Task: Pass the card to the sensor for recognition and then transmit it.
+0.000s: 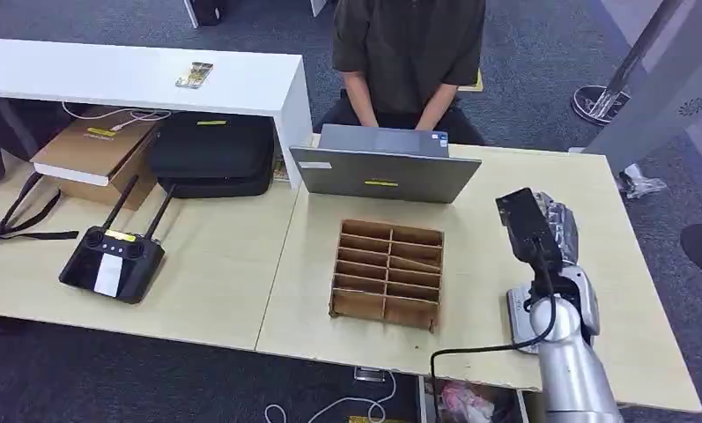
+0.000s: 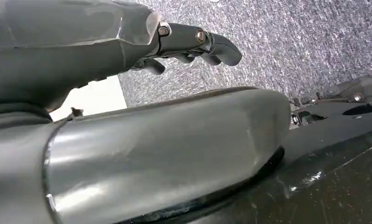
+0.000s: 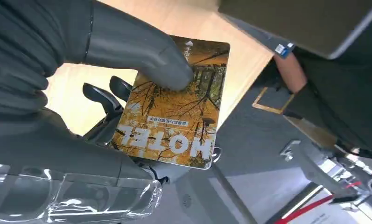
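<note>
Closest to the lens in the right wrist view, the right hand (image 3: 81, 93) is seen with its thumb pressed on the face of the card (image 3: 174, 112) and darker fingers (image 3: 102, 95) behind it, so the card is pinched and held. An autumn-tree picture is printed on the card, with the word "HOTEL" in white capitals; a smaller line of print above it cannot be read.

From left to right in the head view, a black remote controller (image 1: 111, 260) with two raised antennas and a white label is laid on the pale wooden bench (image 1: 215, 282), with a black strap further left. Behind it a cardboard box (image 1: 96, 154) and a black case (image 1: 213, 154), each marked with a yellow tag, are stowed under a white table (image 1: 241, 84), on which another card (image 1: 194, 75) is lying. At mid-bench a wooden divided tray (image 1: 387, 273) is set, and beyond it a grey laptop (image 1: 384, 174) with a yellow sticker stands open, a seated person (image 1: 409, 53) being at its keyboard. Right of the tray the right hand (image 1: 554, 225) is raised above the bench, well apart from tray and laptop. A flat grey device (image 1: 519, 317) is partly hidden beneath the right forearm.

In the left wrist view the left hand (image 2: 188, 44) is seen over grey carpet, its fingers stretched out with nothing held.
</note>
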Robot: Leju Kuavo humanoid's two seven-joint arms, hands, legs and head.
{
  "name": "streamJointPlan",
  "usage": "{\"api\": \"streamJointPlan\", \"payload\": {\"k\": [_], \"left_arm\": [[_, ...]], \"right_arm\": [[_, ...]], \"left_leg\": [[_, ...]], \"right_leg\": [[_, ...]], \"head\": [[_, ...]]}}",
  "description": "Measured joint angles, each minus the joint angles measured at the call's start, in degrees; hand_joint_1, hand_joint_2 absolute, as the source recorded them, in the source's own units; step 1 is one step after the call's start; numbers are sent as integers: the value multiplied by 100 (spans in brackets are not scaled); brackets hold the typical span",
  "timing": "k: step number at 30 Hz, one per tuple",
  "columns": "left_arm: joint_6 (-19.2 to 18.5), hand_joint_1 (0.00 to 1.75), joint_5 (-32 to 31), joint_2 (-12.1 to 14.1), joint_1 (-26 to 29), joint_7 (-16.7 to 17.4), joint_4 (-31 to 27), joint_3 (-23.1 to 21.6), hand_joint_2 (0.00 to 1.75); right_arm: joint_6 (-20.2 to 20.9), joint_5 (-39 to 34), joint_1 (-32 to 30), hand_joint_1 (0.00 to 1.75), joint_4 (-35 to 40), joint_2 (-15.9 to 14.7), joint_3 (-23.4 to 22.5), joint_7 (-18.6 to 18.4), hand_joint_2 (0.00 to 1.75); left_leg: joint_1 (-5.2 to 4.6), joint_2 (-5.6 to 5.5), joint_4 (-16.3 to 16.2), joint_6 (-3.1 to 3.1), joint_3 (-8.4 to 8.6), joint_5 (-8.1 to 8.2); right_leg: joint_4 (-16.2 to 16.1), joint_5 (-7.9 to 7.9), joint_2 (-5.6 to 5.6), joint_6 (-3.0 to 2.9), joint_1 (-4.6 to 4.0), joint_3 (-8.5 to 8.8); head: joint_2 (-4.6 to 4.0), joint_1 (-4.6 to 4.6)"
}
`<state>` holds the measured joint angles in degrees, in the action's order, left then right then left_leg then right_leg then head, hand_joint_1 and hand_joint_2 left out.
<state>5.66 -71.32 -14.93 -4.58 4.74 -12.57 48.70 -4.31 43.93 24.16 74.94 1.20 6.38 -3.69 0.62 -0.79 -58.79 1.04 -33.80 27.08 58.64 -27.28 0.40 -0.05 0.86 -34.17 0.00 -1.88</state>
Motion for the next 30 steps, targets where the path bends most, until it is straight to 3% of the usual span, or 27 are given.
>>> {"api": "streamJointPlan", "payload": {"k": [20, 30], "left_arm": [[-28, 0, 92, 0, -2, -83, 0, -4, 0], [-72, 0, 111, 2, -35, -57, 0, -7, 0]], "right_arm": [[151, 61, 1603, 175, -828, 201, 850, 157, 175], [116, -20, 2190, 175, -1160, 459, 1149, 223, 175]], "left_leg": [[0, 0, 0, 1, 1, -2], [1, 0, 0, 1, 1, -2]], "right_leg": [[1, 0, 1, 0, 0, -1], [2, 0, 1, 0, -1, -1]], "head": [[0, -2], [0, 0]]}}
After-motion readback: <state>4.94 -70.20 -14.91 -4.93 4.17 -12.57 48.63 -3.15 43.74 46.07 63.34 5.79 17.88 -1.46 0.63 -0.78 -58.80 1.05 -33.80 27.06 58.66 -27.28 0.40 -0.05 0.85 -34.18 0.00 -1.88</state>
